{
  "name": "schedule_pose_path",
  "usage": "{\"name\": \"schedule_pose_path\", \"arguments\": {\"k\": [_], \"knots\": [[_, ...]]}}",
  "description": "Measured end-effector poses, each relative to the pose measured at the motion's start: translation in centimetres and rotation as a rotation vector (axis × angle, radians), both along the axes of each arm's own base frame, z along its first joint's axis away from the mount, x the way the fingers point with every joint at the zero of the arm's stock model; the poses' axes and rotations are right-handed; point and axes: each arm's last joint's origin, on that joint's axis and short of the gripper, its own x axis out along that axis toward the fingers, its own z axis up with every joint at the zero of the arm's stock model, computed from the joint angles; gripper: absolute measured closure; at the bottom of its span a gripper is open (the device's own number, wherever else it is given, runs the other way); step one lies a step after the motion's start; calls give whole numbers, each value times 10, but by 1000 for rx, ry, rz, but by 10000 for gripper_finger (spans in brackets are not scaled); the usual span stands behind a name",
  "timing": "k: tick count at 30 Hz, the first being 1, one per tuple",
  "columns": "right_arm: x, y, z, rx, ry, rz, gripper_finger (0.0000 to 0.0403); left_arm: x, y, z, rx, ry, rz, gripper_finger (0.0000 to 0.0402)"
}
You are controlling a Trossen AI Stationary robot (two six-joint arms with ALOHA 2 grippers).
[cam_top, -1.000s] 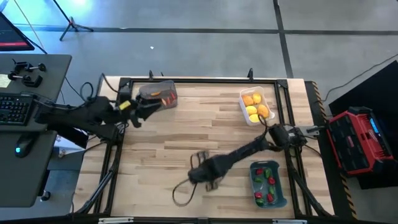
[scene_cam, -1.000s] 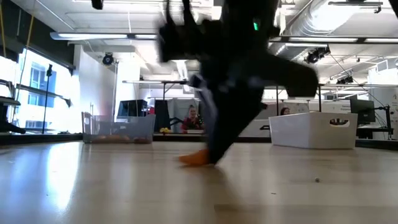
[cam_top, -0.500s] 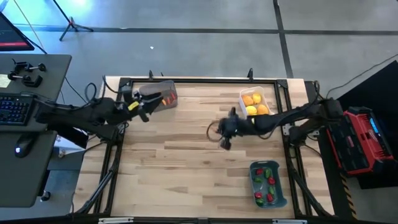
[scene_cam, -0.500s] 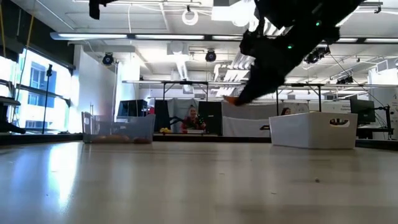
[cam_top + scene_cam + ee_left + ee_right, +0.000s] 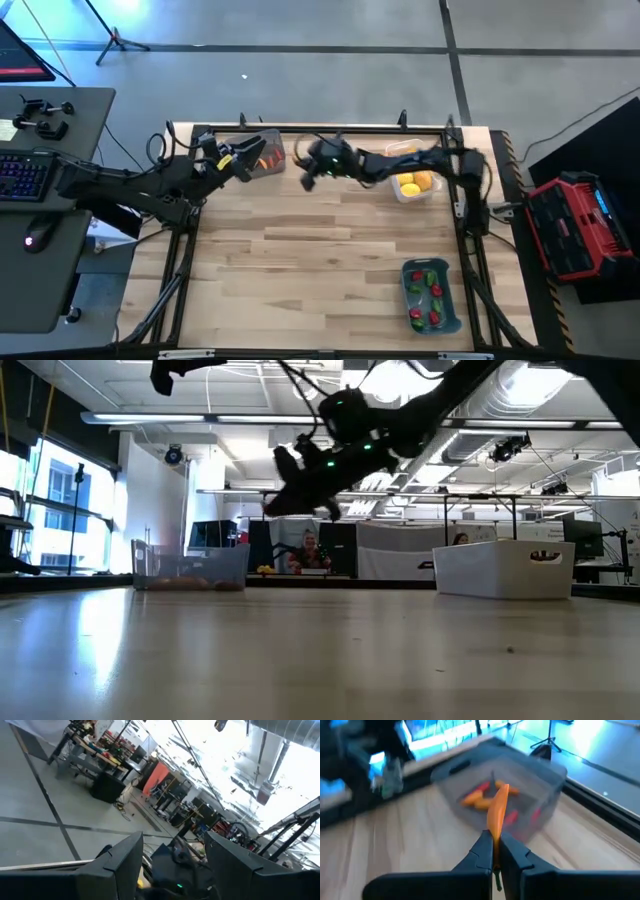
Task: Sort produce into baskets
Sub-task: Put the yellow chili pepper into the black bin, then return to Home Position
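Observation:
My right gripper (image 5: 494,838) is shut on a small orange chili pepper. It hangs above the table's far side (image 5: 308,172), just right of the clear smoky grey basket (image 5: 264,154). That basket stands at the far left and holds red and orange chili peppers. My left gripper (image 5: 243,160) stands open at the grey basket's left side with nothing between its fingers (image 5: 125,865). The white basket (image 5: 412,182) with yellow-orange fruits stands at the far right, partly under my right arm. The blue-grey basket (image 5: 432,296) with red and green peppers stands near right. My right gripper pinches one end of the chili pepper between its two fingertips. The rest of the chili pepper sticks out ahead of the fingers, along their line. The fingers come from the table's right side, slanting a little downward. The chili pepper is lifted clear of the table.
A black frame (image 5: 330,128) runs around the wooden tabletop. My right arm (image 5: 420,160) stretches along the far edge over the white basket. The wood in the middle and near left (image 5: 270,270) is bare. A desk with a keyboard (image 5: 25,175) stands left of the table.
My right gripper has lifted the chili pepper off the middle of the table and swung it fast toward the far left, up to the grey basket. Its fingers have tipped from steeply downward to nearly level. My left gripper has edged toward the grey basket.

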Motion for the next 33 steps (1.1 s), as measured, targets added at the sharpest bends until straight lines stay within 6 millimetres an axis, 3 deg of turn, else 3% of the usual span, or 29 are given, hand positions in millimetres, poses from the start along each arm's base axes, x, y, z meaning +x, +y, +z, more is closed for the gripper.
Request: {"name": "schedule_pose_path", "arguments": {"k": [5, 12, 20, 24, 33], "knots": [[45, -21, -6, 135, -106, -64, 402, 0, 0, 0, 0, 1, -1, 204], [93, -36, -23, 246, -199, -103, 402, 0, 0, -1, 1, 6, -1, 204], [119, -46, -29, 356, -208, -236, 393, 1, -1, -1, 4, 15, -14, 204], [119, -49, -28, 358, -181, -262, 341, 1, -2, -1, 18, 19, -57, 204], [113, -69, -25, 430, -207, -188, 163, 2, -2, -1, 69, 56, -67, 204]]}}
